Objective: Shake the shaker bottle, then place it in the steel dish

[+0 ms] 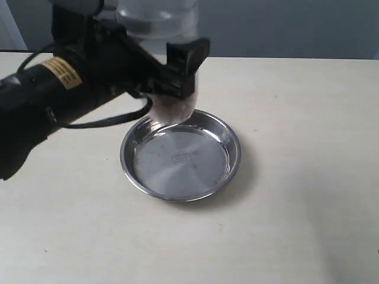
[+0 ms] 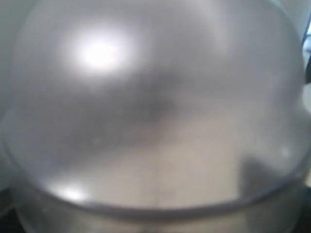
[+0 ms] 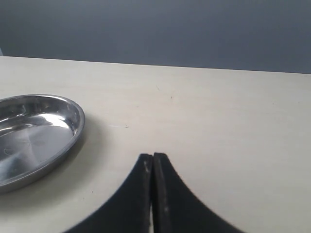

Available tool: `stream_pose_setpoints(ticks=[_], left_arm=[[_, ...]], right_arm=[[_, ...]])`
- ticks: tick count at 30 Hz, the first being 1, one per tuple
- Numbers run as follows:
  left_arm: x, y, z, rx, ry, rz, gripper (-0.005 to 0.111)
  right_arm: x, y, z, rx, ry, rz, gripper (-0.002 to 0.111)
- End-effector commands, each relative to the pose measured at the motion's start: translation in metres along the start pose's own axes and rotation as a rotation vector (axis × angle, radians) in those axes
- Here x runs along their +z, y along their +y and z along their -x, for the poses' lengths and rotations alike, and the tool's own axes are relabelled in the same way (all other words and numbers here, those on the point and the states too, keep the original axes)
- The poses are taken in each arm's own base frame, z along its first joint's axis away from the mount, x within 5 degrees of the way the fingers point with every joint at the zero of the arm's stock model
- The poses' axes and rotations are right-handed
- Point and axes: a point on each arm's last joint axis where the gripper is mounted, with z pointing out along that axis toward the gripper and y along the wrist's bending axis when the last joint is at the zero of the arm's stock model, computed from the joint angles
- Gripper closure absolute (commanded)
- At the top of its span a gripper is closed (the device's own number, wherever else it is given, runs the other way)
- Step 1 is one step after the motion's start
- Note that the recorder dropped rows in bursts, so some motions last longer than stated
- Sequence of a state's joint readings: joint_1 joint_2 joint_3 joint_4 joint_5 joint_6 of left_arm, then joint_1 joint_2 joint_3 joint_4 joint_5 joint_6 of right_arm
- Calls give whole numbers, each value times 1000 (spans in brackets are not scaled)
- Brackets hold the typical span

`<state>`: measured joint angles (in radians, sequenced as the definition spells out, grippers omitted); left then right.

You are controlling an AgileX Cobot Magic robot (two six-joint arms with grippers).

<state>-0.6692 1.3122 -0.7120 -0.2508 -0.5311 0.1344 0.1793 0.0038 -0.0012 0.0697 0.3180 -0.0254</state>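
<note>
In the exterior view my left gripper (image 1: 172,74) is shut on the shaker bottle (image 1: 172,109), a clear bottle with a pale pinkish lower end. The bottle hangs above the far left rim of the steel dish (image 1: 228,139), which lies round and shiny on the table with a small stamped mark at its centre. The bottle's frosted dome (image 2: 155,111) fills the left wrist view and hides the fingers there. My right gripper (image 3: 153,156) is shut and holds nothing, low over the table beside the steel dish (image 3: 73,131).
The cream table (image 1: 296,225) spreads around the dish. My left arm (image 1: 41,100) with its black cable reaches in from the left. A dark grey wall (image 3: 155,29) stands behind the table's far edge.
</note>
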Motion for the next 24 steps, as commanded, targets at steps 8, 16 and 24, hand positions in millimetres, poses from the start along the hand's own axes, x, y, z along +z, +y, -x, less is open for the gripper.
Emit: stream_pose_setpoints(ticks=[8,16,24], left_arm=[[14,5,-47,-37,335,31,107],[-2,-25,54,86,-195,-95,107],[-4,2,3,-23,98,24,107]], right_arm=[[0,0,1,-5,-16,-1,109],[0,0,1,-5,-16,-1,109],[0,0,1,-5,-16,-1,109]])
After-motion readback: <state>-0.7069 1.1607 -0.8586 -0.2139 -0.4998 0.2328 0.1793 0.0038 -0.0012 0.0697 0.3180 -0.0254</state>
